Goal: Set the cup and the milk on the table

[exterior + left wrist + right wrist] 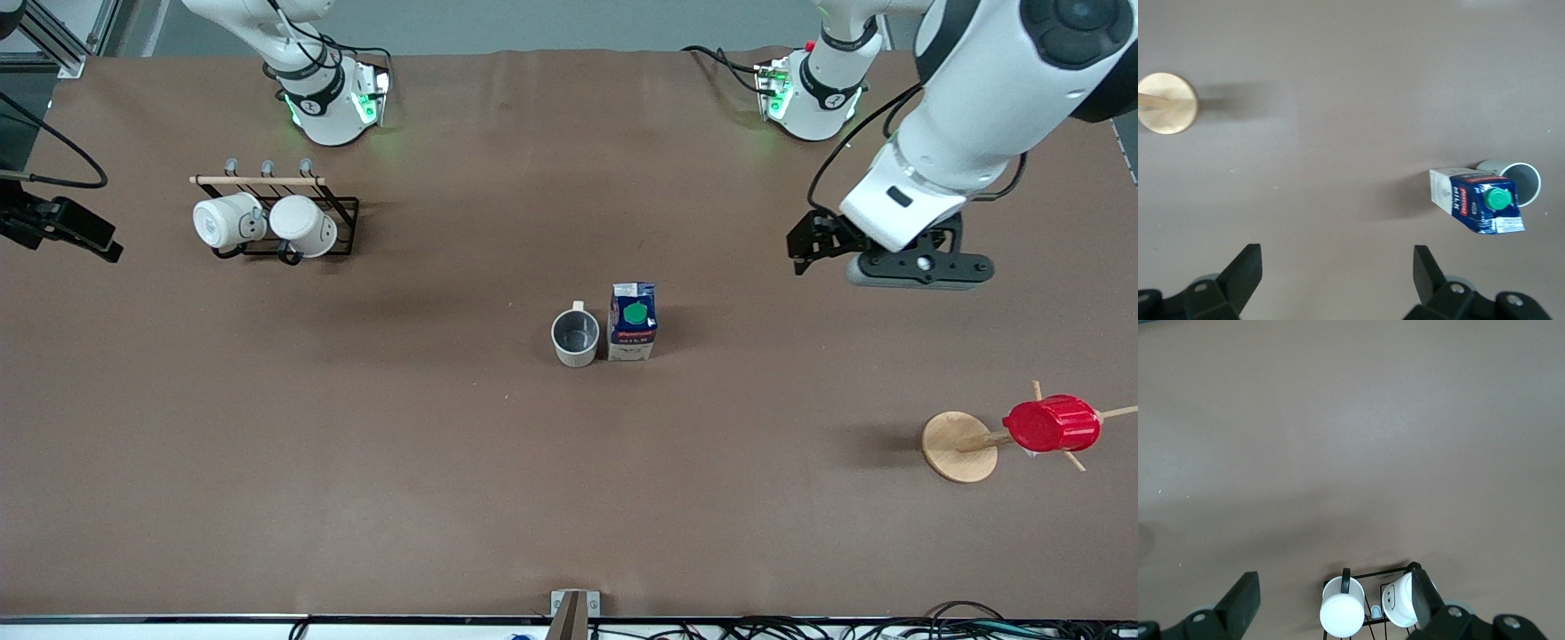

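Two items upright at frame centre, touching: cup (575, 337) and milk (632, 322), both on table (444, 444). Left gripper (1337, 270) spread wide, empty, over table at right of frame. Right gripper (1337, 592) spread wide, over mug rack (276, 218), upper left

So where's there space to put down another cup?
The brown table is bare between the light grey mug beside the dark blue milk carton and the black rack of white mugs. It's also open by the wooden stand holding a red ribbed cup.
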Controlling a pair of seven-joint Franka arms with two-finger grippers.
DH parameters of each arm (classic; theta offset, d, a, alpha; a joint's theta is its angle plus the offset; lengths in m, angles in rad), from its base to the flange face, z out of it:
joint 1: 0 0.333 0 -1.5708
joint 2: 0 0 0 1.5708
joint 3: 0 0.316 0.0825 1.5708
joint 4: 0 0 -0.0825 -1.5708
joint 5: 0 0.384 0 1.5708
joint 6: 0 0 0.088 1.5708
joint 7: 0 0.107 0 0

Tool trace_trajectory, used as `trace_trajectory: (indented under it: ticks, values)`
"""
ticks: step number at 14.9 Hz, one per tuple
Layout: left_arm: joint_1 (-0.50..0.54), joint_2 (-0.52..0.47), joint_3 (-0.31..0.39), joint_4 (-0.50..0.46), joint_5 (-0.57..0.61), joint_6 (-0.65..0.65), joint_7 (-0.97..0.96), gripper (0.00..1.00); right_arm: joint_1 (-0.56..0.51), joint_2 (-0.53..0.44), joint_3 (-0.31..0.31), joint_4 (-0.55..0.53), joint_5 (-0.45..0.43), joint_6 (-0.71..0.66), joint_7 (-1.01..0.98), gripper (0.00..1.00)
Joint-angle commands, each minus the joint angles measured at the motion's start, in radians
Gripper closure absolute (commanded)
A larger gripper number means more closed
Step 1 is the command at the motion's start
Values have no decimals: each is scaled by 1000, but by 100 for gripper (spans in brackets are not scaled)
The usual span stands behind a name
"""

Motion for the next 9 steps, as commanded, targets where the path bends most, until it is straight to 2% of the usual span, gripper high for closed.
trace_trajectory:
  ticks: [1,5,9]
  values:
    - [30,-48,-2,-30,-18,-3,19,0,-1,-14,-2,-13,19,-9,-18,0]
    - [39,-51,6,-10,-16,-16,48,0,1,-14,-2,-13,19,-8,-27,0]
    - [60,-51,7,12,-15,-36,79,0,-1,-12,-8,-11,60,6,-33,0]
